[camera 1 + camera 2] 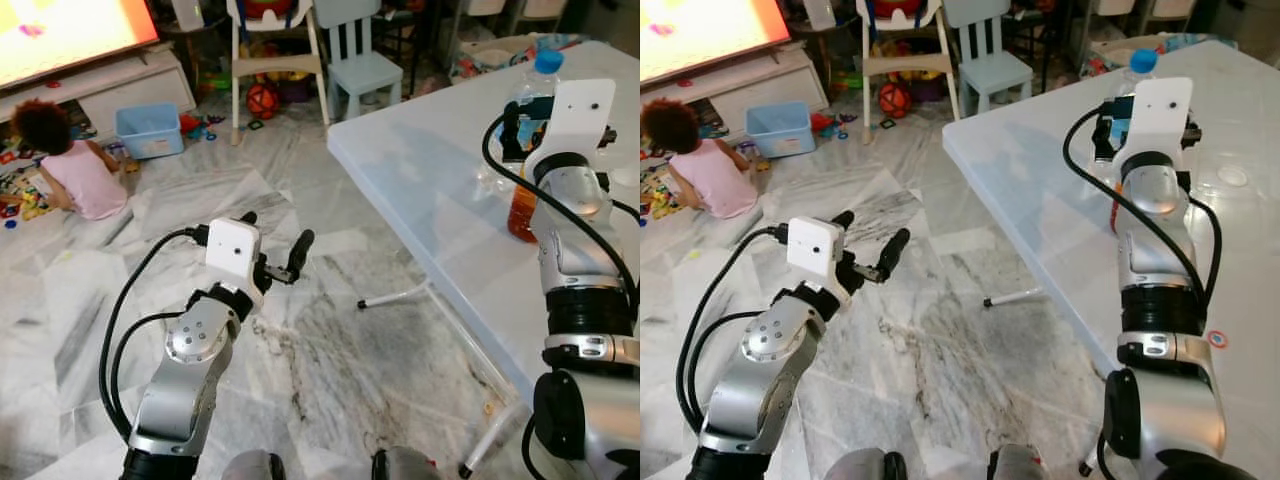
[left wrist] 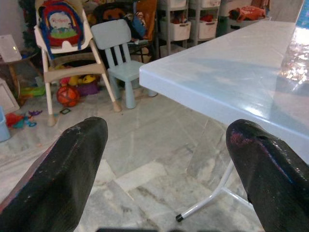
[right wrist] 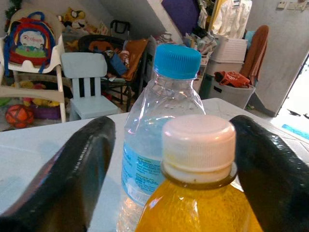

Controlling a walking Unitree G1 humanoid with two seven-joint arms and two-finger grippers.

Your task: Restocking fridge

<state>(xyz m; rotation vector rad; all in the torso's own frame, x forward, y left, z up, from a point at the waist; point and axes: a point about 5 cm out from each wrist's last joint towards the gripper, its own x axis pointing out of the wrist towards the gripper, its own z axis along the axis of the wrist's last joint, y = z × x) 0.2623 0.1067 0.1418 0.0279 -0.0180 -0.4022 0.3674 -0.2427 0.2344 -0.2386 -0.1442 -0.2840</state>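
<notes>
The white folding table (image 1: 420,190) takes up the right of the head views, standing on a marble floor (image 1: 330,350) with a play area beyond it, where a person (image 1: 75,165) sits on the ground near a blue bin (image 1: 150,130), a high chair (image 2: 67,63) and a small pale-blue chair (image 1: 355,60). On the table, near the robot's right side, two bottles stand close together: a clear water bottle (image 3: 161,125) with a blue cap, and nearer the wrist camera a bottle of orange drink (image 3: 198,203) with a pale cap (image 3: 198,142). The right gripper (image 3: 174,159) is raised over the tabletop with its fingers spread wide, one on either side of the orange bottle at about cap and neck height, not closed on anything. The left gripper (image 1: 275,255) hangs out over the floor to the left of the table, its fingers (image 2: 67,179) also wide apart and empty. The step in hand looks like picking the orange bottle for the fridge. To do it well, the right gripper would best drop lower so the pads meet the body below the neck, stay centred on the bottle, and close squarely, taking care that the far finger does not nudge the water bottle just behind.
</notes>
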